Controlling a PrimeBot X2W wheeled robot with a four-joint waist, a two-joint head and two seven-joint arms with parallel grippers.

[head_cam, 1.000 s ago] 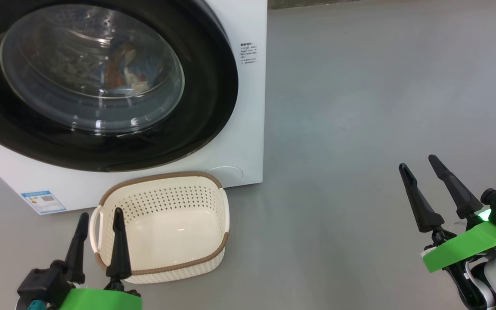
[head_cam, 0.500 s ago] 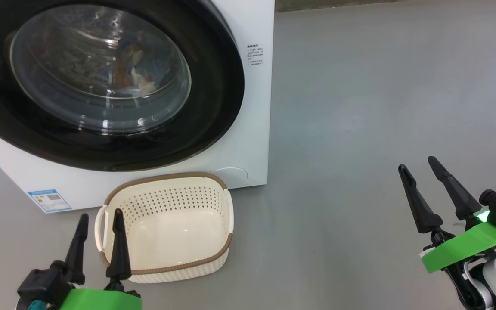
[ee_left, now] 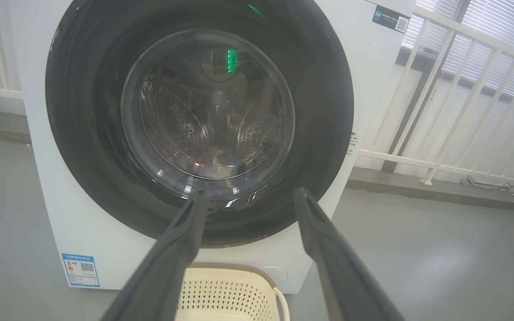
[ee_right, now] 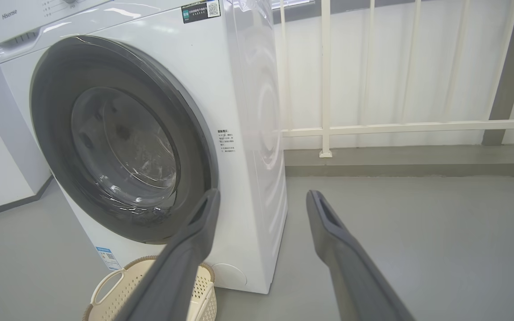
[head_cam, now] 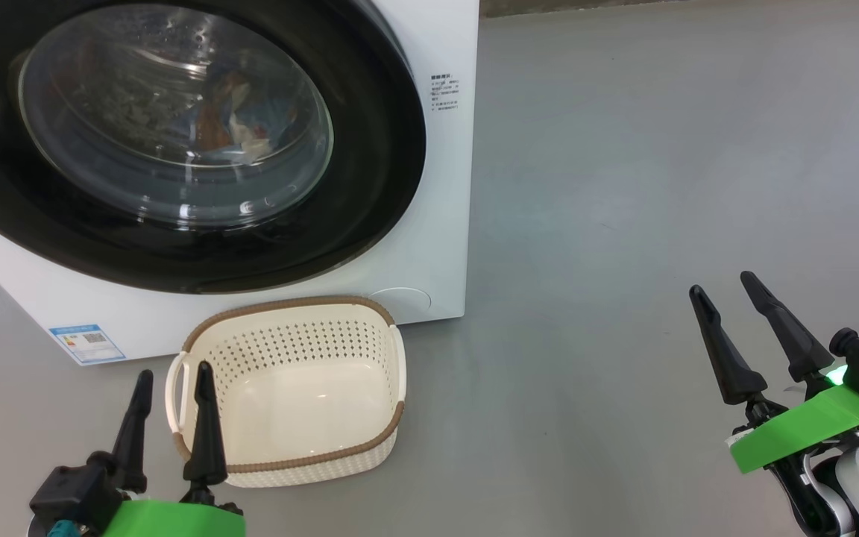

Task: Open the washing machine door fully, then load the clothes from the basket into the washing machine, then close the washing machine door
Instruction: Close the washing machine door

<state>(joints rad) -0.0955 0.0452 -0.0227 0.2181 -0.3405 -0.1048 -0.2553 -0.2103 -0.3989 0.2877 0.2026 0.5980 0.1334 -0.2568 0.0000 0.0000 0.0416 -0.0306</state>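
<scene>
Cream perforated plastic basket (head_cam: 303, 339), lower centre, just right of splayed empty fingers (head_cam: 207, 425) of left gripper (head_cam: 174, 370); right gripper (head_cam: 722, 282) likewise, lower right.

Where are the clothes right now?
In the head view, the clothes lie inside the washing machine, behind the glass of the shut door at upper left; the basket on the floor just in front is empty.
</scene>
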